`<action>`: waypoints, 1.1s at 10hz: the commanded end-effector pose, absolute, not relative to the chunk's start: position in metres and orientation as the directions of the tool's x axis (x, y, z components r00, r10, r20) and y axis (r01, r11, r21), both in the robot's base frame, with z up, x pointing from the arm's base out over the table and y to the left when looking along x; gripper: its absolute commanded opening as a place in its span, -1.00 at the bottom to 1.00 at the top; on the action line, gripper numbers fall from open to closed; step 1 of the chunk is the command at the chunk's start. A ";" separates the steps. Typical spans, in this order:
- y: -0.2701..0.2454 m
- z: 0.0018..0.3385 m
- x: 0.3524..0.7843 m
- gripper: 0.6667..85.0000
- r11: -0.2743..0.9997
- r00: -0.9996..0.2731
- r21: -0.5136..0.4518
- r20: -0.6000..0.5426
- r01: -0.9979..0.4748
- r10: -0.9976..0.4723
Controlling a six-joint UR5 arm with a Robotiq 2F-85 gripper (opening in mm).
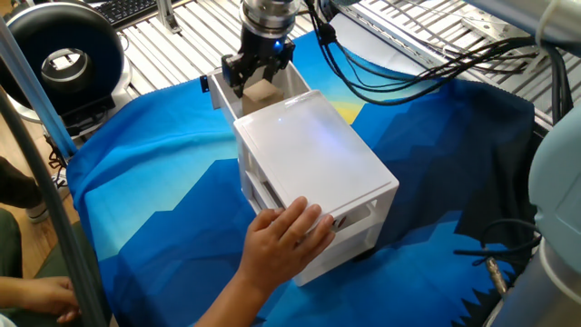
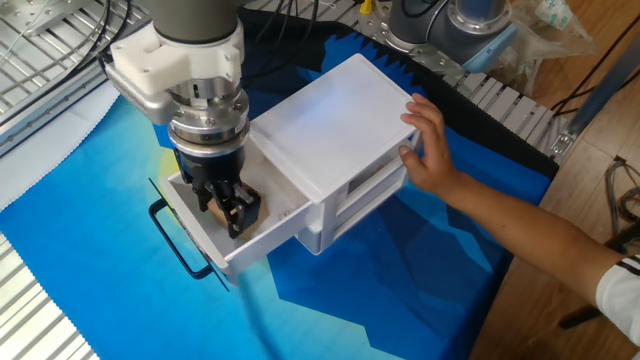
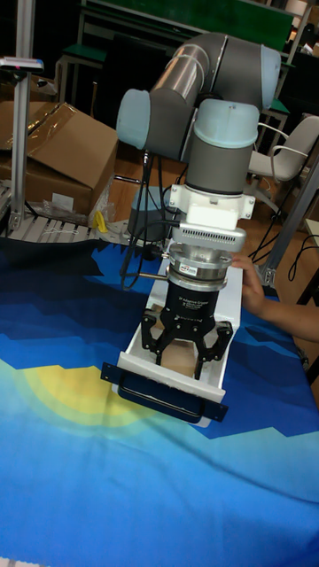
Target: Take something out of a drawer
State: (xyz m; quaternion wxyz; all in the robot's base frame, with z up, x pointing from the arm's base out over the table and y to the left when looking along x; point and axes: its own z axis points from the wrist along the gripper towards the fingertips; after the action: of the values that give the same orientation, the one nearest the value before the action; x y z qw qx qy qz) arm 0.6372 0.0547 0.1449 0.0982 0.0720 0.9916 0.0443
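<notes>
The drawer [image 1: 296, 80] is the top tray of a white drawer unit [image 1: 309, 150] and stands pulled out, its black handle [image 3: 168, 399] facing the tall fixed view. Inside it lies a small light-brown wooden cube [image 1: 263, 92], the something. My gripper [image 1: 258, 80] reaches straight down into the tray, its black fingers shut on two sides of the cube. In the other fixed view the gripper [image 2: 226, 207] covers most of the cube [image 2: 213, 211] inside the drawer [image 2: 268, 237]. The tall fixed view has the gripper [image 3: 183, 354] low in the drawer [image 3: 136, 347].
A person's hand [image 1: 286, 238] presses on the near end of the drawer unit [image 2: 330, 120], and the forearm [image 2: 520, 235] crosses the table's near side. A blue patterned cloth [image 1: 154, 182] covers the table. Black cables [image 1: 408, 68] trail behind the arm.
</notes>
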 end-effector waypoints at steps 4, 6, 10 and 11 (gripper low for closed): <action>0.057 0.178 0.643 -0.99 0.976 -0.968 0.077 -0.130 0.205 0.213; 0.059 0.196 0.638 -0.99 0.979 -0.975 0.084 -0.106 0.187 0.196; 0.060 0.248 0.625 -0.99 0.985 -0.987 0.075 -0.029 0.155 0.157; 0.055 0.258 0.624 -0.99 0.988 -0.990 0.063 -0.020 0.138 0.140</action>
State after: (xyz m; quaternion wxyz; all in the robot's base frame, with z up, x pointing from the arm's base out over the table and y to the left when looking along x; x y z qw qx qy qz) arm 0.6311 0.0555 0.2276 0.0316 0.0828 0.9957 0.0277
